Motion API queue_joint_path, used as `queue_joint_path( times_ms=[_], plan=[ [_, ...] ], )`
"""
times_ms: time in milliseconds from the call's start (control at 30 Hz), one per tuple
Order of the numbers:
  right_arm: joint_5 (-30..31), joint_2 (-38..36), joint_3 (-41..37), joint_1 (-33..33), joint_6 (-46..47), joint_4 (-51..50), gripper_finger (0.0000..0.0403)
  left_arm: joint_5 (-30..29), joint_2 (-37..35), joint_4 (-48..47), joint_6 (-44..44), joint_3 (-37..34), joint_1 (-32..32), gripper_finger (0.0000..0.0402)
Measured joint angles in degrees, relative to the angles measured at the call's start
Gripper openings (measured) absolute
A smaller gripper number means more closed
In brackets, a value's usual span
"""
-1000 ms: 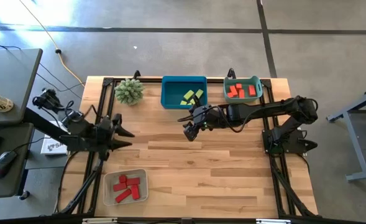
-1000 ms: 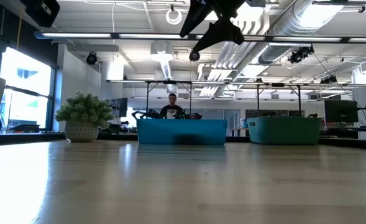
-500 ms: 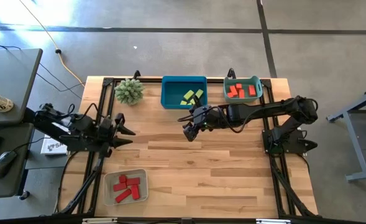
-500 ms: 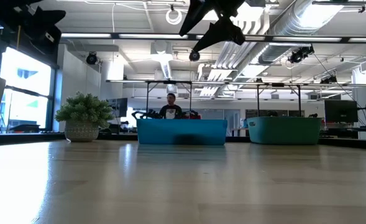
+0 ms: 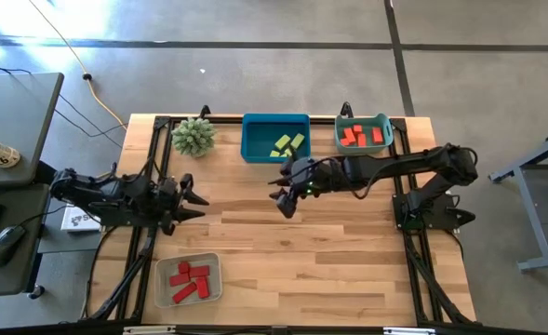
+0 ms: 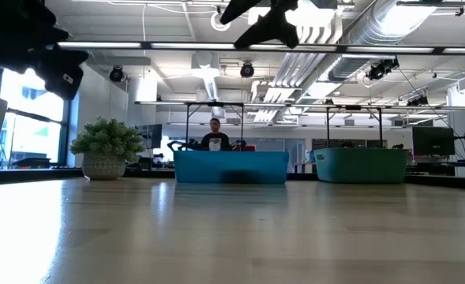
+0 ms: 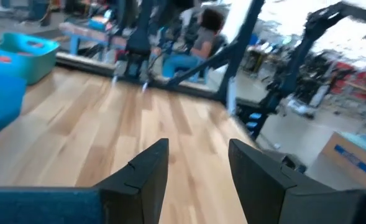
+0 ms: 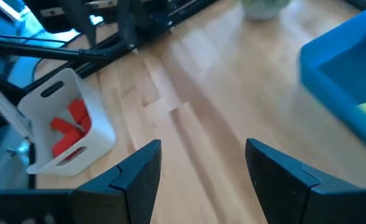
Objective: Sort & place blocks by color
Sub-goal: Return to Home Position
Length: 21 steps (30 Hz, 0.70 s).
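Note:
All blocks lie in trays. Red blocks (image 5: 189,276) fill the white tray (image 5: 213,284) near the table's near left edge. Yellow-green blocks (image 5: 288,144) sit in the blue tray (image 5: 255,140), and orange-red blocks (image 5: 363,136) in the teal tray (image 5: 385,123), both at the far edge. My left gripper (image 5: 199,201) hovers open over the left part of the table, and nothing lies between its fingers (image 7: 198,155). My right gripper (image 5: 278,197) hangs open above the table's middle, just near of the blue tray, and is empty (image 8: 201,155). The right wrist view shows the red blocks (image 8: 71,127).
A spiky green plant (image 5: 193,136) stands in a pot at the far left, beside the blue tray. Bare wood spreads across the table's middle and near right (image 5: 329,270). In the low view a person (image 6: 215,136) sits behind the blue tray, beyond the table.
My left arm has folded lower over the table's left edge, and its gripper has crept a little toward the right, staying open. In the low view it has come down into the upper left. My right gripper has shifted slightly toward the left and stayed open.

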Motion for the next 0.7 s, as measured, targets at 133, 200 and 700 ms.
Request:
queue_joint_path(
  times_ms=[133,200,700],
  plan=[
    [3.9,-4.0,0.0,-0.1,-3.9,-3.1,0.022,2.1,0.4,2.4,-0.2,-0.9,2.1,0.015],
    [6.7,-6.9,0.0,-0.1,-6.1,-5.8,0.022,1.9,0.7,2.7,-0.2,-0.9,3.2,0.0143],
    [18.1,-31.5,-10.2,-0.5,-17.8,-13.0,0.022,-1.3,1.5,2.6,-9.3,-0.9,6.3,0.013]
  ],
)
